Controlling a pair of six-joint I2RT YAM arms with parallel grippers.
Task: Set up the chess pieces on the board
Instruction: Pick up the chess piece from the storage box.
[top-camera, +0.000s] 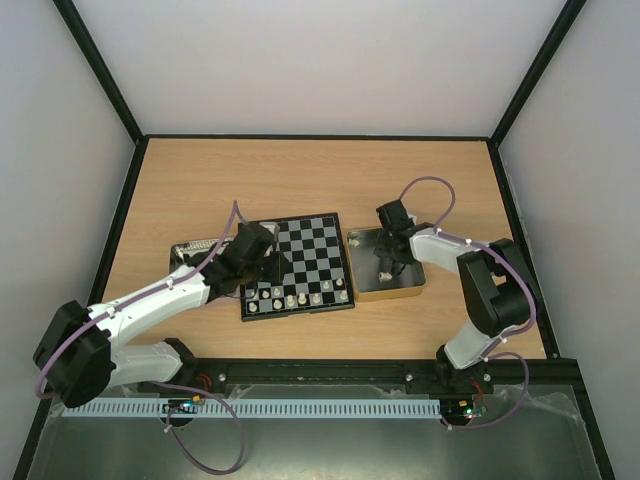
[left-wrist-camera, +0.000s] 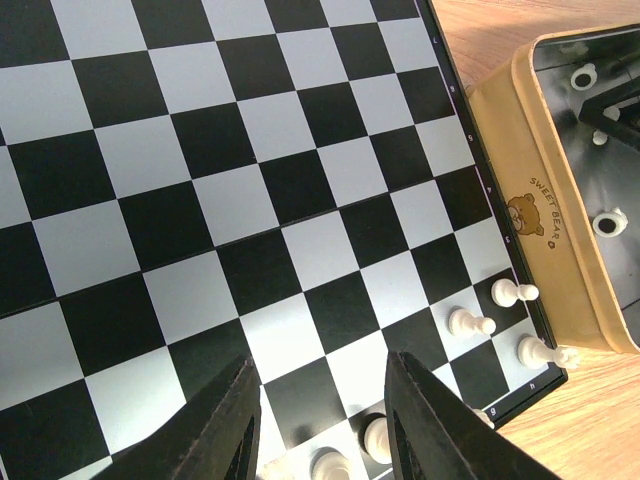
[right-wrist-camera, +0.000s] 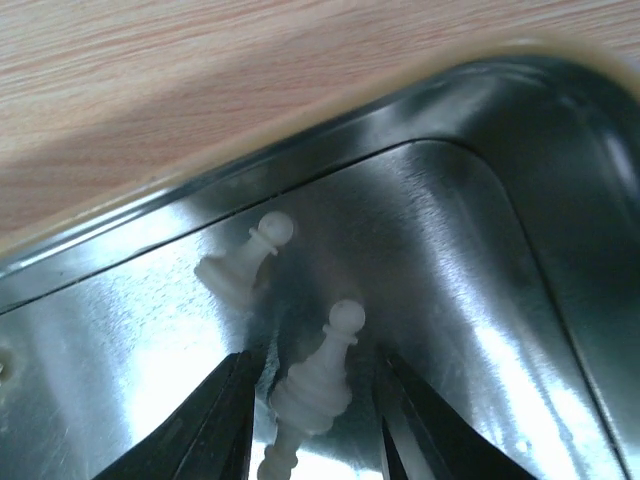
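Note:
The board (top-camera: 310, 245) lies mid-table, with several cream-white pieces (top-camera: 290, 298) on its near rows. My left gripper (top-camera: 272, 262) hovers open and empty over the board's near left part. In the left wrist view it (left-wrist-camera: 318, 365) frames bare squares, and cream pawns (left-wrist-camera: 470, 322) stand near the board's (left-wrist-camera: 200, 200) corner. My right gripper (top-camera: 388, 262) is down inside the gold-rimmed tin (top-camera: 400, 292). In the right wrist view its open fingers (right-wrist-camera: 315, 365) straddle a cream pawn (right-wrist-camera: 320, 370) without clearly touching it. A second pawn (right-wrist-camera: 245, 265) lies beyond it. No black pieces show.
The tin's tan wall (left-wrist-camera: 540, 180) sits tight against the board's right edge, with a few cream pieces inside. Its shiny floor (right-wrist-camera: 450, 250) curves up at a corner close to the right fingers. A second metal tin (top-camera: 195, 250) lies left of the board, partly under my left arm.

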